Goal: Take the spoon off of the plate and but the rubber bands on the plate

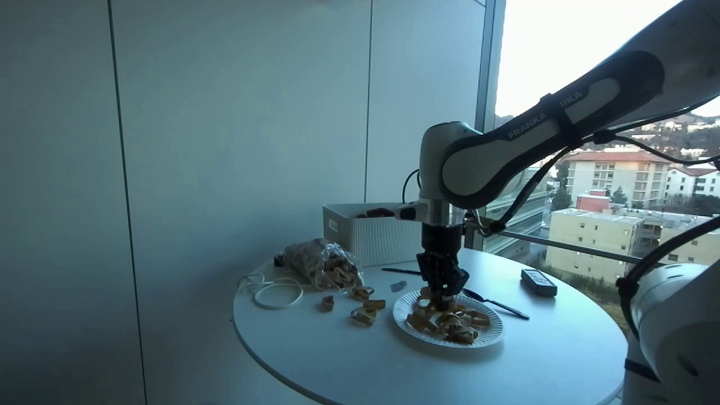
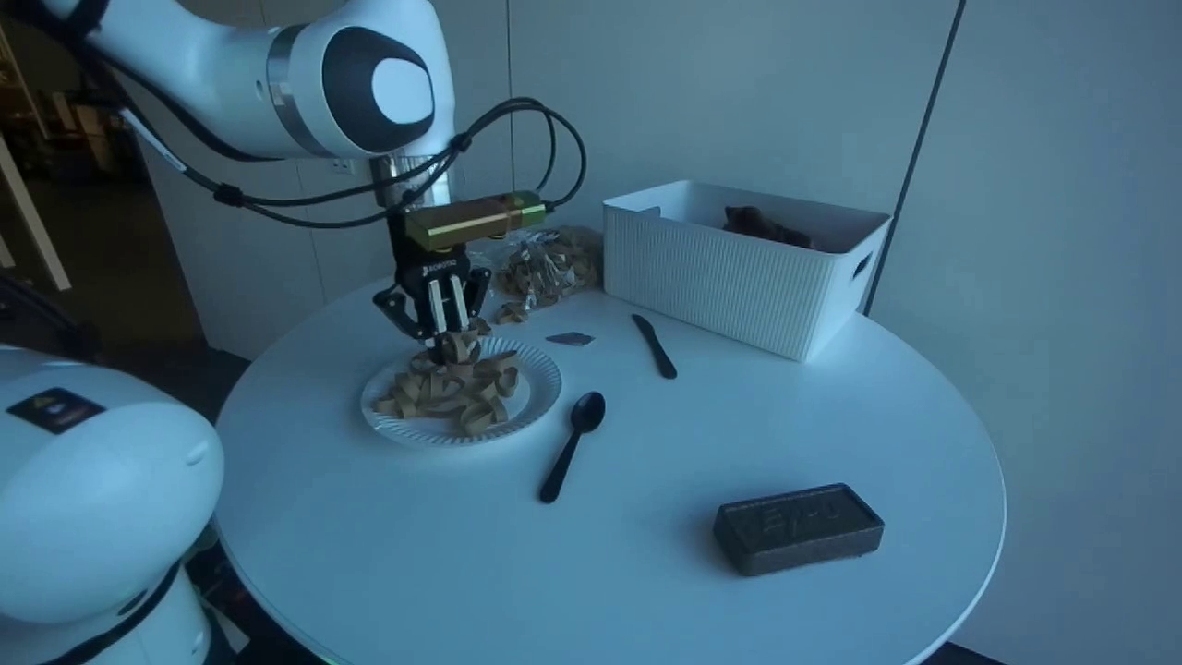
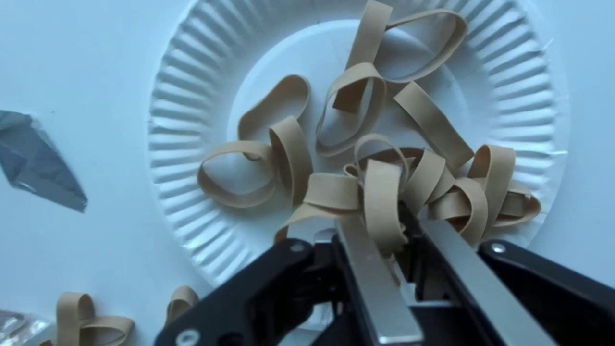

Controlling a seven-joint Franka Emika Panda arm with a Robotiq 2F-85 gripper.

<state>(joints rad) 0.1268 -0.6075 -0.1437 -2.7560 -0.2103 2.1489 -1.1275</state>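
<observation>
Round white paper plate (image 3: 185, 115): bears tan rubber bands (image 3: 435, 126)
Claw (image 3: 395, 228): over plate, opening
Long black spoon (image 2: 565, 462): beside plate

Well back on opposite sides of the arm (image 1: 540, 130), both exterior views face the panelled wall (image 2: 720, 111) across the worktop (image 2: 637, 573). Close above, the wrist view looks down. All share the paper plate (image 3: 185, 120).

"Where's there room to pass low over the desk (image 2: 665, 471)?"
"Between the spoon (image 2: 571, 450) and the dark block (image 2: 799, 531)."
"Around the gripper (image 3: 388, 220)?"
"Tight; rubber bands (image 3: 294, 158) crowd it on the plate (image 3: 180, 115)."
"Toward the wall (image 2: 739, 102)?"
"The white bin (image 2: 720, 277) blocks that, with the bag (image 2: 554, 265) just beside it."
</observation>
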